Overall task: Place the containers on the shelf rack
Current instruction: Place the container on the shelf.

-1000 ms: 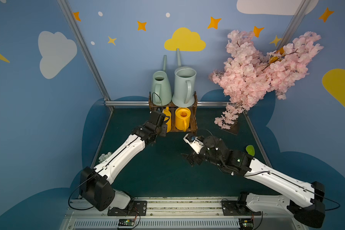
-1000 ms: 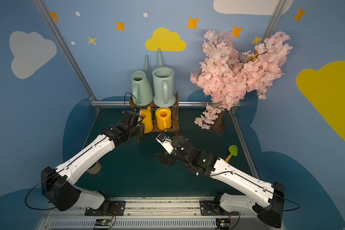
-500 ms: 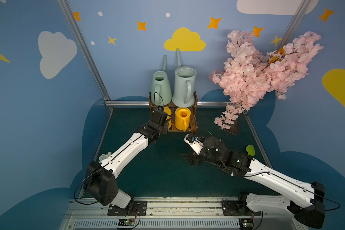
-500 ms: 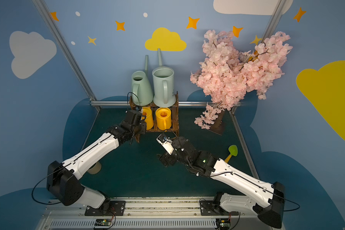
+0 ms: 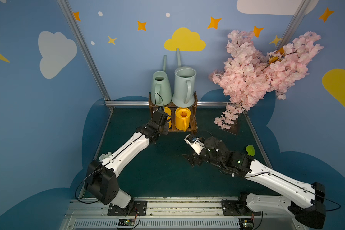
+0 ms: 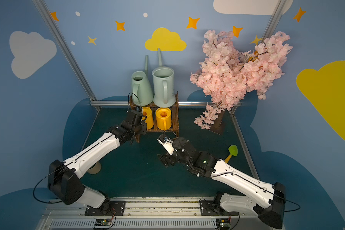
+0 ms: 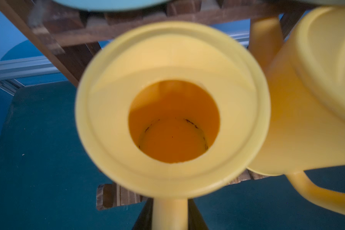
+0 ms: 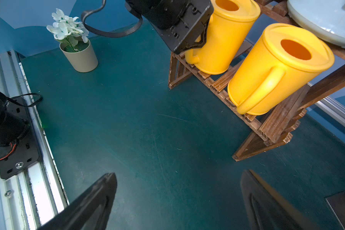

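Observation:
The dark wooden shelf rack (image 5: 194, 111) stands at the back of the mat. On its top tier are the pale mint watering can (image 5: 161, 87) and the taller grey-blue one (image 5: 184, 85). Two yellow cans sit on the lower tier, one on the left (image 8: 225, 39) and one on the right (image 8: 277, 69). My left gripper (image 7: 170, 203) is shut on the left yellow can's handle (image 7: 170, 213), with a dark finger against each side. My right gripper (image 8: 177, 175) hangs open over the bare mat in front of the rack, holding nothing.
A pink blossom tree (image 5: 263, 67) on a dark base fills the back right corner. A small potted white flower (image 8: 76, 49) stands near the left front edge. A green scoop (image 5: 250, 150) lies at the right edge. Metal rails run along the front.
The left arm has pushed slightly farther toward the rack with the yellow can on the lower tier. The right arm has not moved.

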Robot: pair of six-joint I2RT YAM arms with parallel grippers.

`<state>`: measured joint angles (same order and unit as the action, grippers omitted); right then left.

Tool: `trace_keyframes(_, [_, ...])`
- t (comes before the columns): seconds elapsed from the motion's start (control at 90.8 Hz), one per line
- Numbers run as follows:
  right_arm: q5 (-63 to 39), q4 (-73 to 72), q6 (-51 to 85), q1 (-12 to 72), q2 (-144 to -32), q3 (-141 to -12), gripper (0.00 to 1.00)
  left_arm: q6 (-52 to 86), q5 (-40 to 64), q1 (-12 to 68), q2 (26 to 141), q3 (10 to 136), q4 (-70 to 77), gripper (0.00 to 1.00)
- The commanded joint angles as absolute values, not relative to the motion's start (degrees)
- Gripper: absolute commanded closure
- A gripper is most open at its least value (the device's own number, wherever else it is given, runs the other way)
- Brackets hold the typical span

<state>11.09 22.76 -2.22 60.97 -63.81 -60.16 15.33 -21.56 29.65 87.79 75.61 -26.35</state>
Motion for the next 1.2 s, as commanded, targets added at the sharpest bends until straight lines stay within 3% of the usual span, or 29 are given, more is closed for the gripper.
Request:
trace_keyframes(0.0, [11.7,21.5,-1.5,61.3,-62.4,-59.3,0.02,17.4,-18.8,29.7,88.5,75.5,-29.2,0.70])
trace_keyframes(0.418, [12.7,21.0,-0.8,61.2,-62.1,-58.7,0.02,18.6,-14.3,29.9,87.2,77.1,-33.0,0.61])
trace_keyframes(0.727, [14.7,20.4,-0.2,57.8,-61.7,-58.9,0.02,12.3,-9.7,27.4,74.0,69.4,-36.0,0.38])
trace_keyframes(0.958, [16.4,17.7,2.4,46.9,-57.7,-53.9,0.02,3.1,-8.2,19.2,63.8,54.8,-28.3,0.17])
trace_keyframes(1.189, [17.9,10.6,7.3,26.9,-51.5,-41.7,0.02,-7.4,-6.1,14.6,63.4,35.7,-2.4,0.00])
